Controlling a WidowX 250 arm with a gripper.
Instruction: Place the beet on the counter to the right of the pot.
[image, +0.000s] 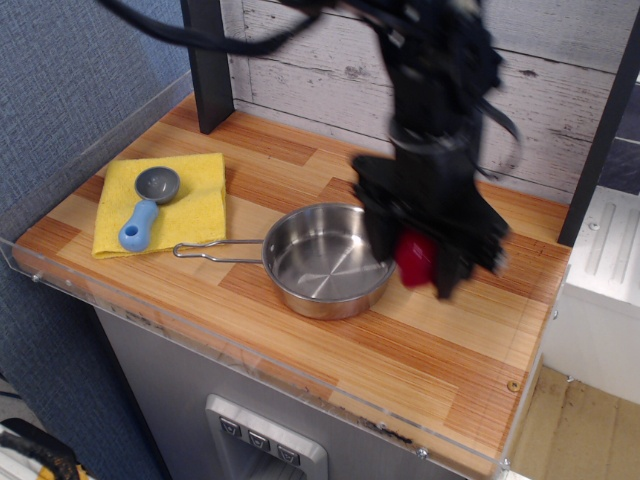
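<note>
The beet (413, 259) is a glossy dark-red toy held between my gripper's fingers. My gripper (416, 262) is shut on it and holds it in the air just right of the pot, above the counter (470, 330). The pot (325, 260) is a shallow shiny steel pan, now with nothing in it, its thin wire handle (215, 250) pointing left. The arm is blurred with motion and hides the upper part of the beet.
A yellow cloth (165, 200) lies at the left with a blue-and-grey scoop (147, 208) on it. A black post (205, 65) stands at the back left. A clear acrylic rim (250, 365) runs along the counter's front edge. A plank wall is behind.
</note>
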